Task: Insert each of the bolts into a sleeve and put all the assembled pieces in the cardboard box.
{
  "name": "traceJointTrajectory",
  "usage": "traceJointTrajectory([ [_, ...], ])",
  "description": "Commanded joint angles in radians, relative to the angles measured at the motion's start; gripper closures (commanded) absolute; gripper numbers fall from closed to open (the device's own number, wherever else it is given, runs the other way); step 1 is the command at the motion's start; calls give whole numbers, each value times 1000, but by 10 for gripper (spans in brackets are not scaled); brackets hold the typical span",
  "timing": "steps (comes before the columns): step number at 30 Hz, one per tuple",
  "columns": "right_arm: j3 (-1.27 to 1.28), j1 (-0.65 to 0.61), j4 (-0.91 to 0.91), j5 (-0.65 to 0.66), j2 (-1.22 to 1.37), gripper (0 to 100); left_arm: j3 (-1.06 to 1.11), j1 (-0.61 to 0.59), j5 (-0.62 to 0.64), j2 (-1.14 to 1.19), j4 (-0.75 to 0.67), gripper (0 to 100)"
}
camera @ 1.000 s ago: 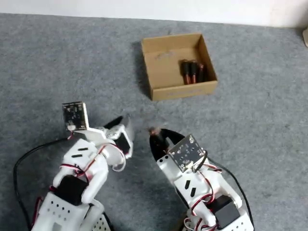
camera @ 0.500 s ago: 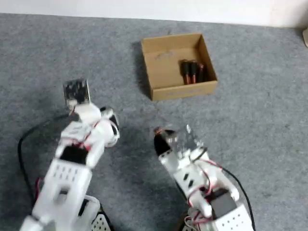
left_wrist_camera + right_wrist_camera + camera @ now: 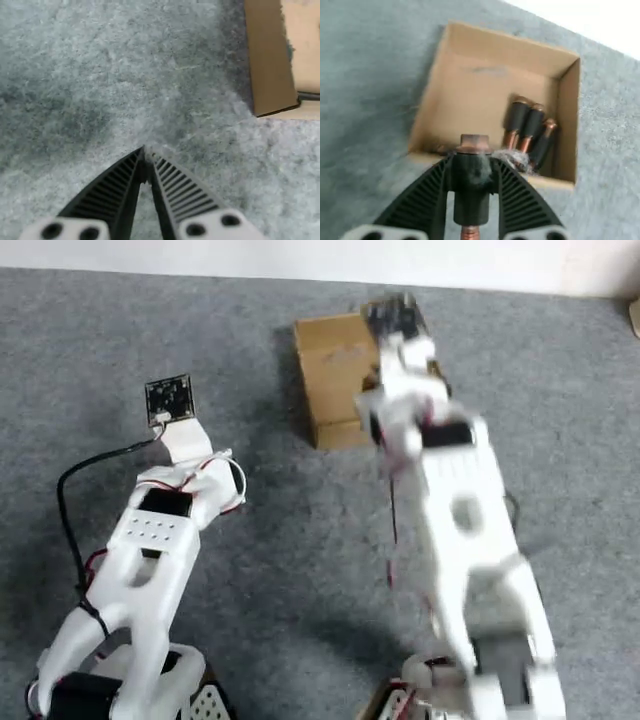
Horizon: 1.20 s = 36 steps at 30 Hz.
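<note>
Carpet (image 3: 200,340), grey, covers the whole table. The right arm (image 3: 460,510) is stretched long across it and out over the cardboard box (image 3: 470,100). The left arm (image 3: 150,540) sits off to the side, well apart from the box.

The right gripper (image 3: 470,165) is clamped on an assembled piece (image 3: 470,195), w/ its fingers either side of the black sleeve. The piece's long axis runs along the fingers, and its bolt head (image 3: 474,142) points out toward the box. The head is over the box's near wall, w/ the open floor just beyond. So the right arm is the nearer one, and prob. needs only a short carry inward before letting go.

Three finished pieces (image 3: 530,127) lie side by side in one corner.

The left gripper (image 3: 146,152) has its fingers together, holding nothing, above bare carpet.

Vs a sec ago: both grippers were close together mid-table, short of the box. Since then the right arm has swung out w/ the piece and the left has drawn away.
</note>
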Motion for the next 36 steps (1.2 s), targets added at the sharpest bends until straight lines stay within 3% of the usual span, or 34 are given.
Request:
traceJointTrajectory([
  [1, -519, 59, 110, 12, 357, 993, -50, -7, -6, 1, -18, 994],
  [10, -1354, 88, 323, 11, 1046, 993, -51, -4, -6, 4, -20, 994],
  [17, -1778, 88, 423, 11, 1316, 993, -51, -4, -6, 4, -20, 994],
  [22, -1825, 88, 518, 11, 1339, 951, -51, -2, -6, 4, -20, 994],
  [28, -1825, 87, 581, 9, 1339, 672, -51, -2, -6, 4, -20, 994],
  [36, -1833, 93, 688, 8, 1287, 669, -51, -2, -6, 5, -20, 994],
])
